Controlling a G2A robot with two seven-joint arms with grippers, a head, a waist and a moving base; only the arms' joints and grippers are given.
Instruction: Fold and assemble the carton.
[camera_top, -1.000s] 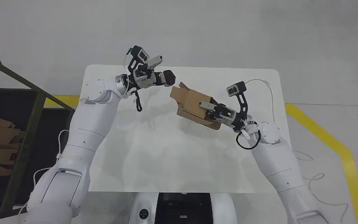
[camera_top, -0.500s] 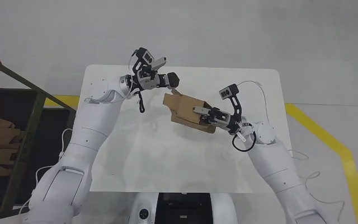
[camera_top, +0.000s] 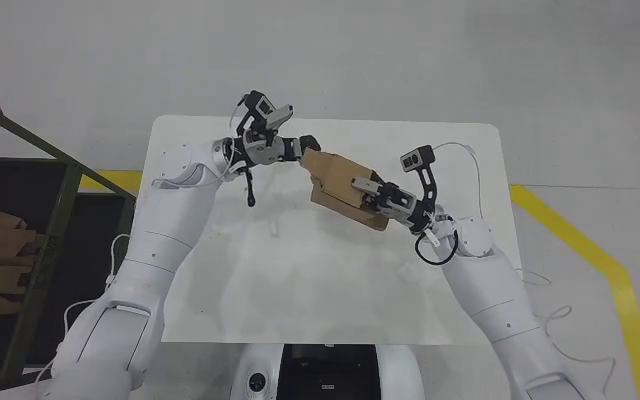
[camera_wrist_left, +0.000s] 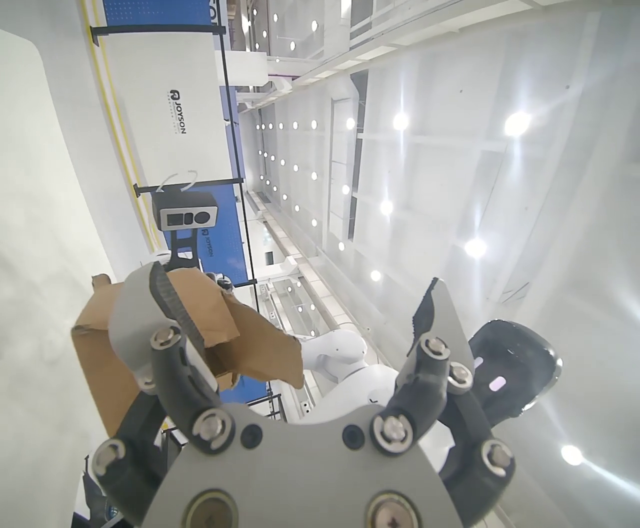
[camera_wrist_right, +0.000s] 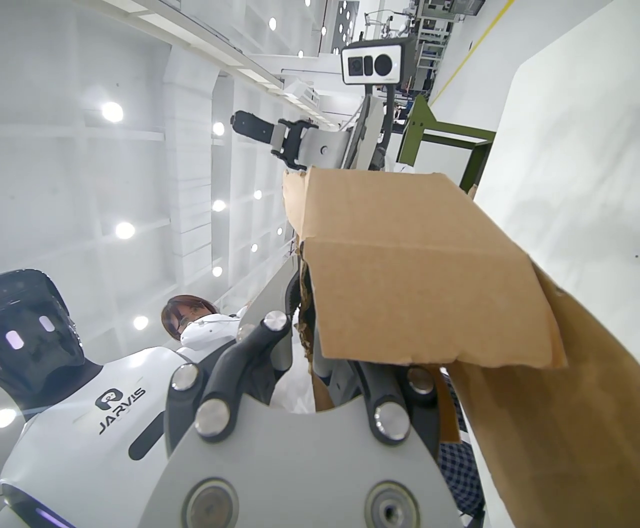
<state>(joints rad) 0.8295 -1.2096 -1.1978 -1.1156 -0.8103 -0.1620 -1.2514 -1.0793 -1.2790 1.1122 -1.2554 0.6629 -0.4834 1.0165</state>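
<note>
1. A brown cardboard carton (camera_top: 340, 180), partly folded and ragged at its flaps, is over the far half of the white rectangular desk (camera_top: 250, 280). It is a little right of the middle and nearer the far edge than the near one. Its underside is clear of the desk
2. The right gripper (camera_top: 369, 195) comes in from the side of the desk's right edge and is clamped on the carton's right-hand end. In the right wrist view a torn cardboard wall runs between its two fingers (camera_wrist_right: 270, 305), one on the bare side and the other hidden behind the panel
3. The left gripper (camera_top: 307, 146) is at the carton's far left corner, its jaws spread wide and holding nothing. In the left wrist view one finger (camera_wrist_left: 132, 315) lies against a bent flap of the carton, while the other stands well apart in open air
4. The carton's long side runs slantwise between the two grippers, from the far left toward the near right
5. In the right wrist view the carton's broad plain panel faces the camera with a fold line across it, and the left gripper shows beyond the carton's far edge
6. Off the desk, a dark green metal frame (camera_top: 40, 143) stands by the left edge, and a yellow floor stripe (camera_top: 570, 232) runs past the right edge
</note>
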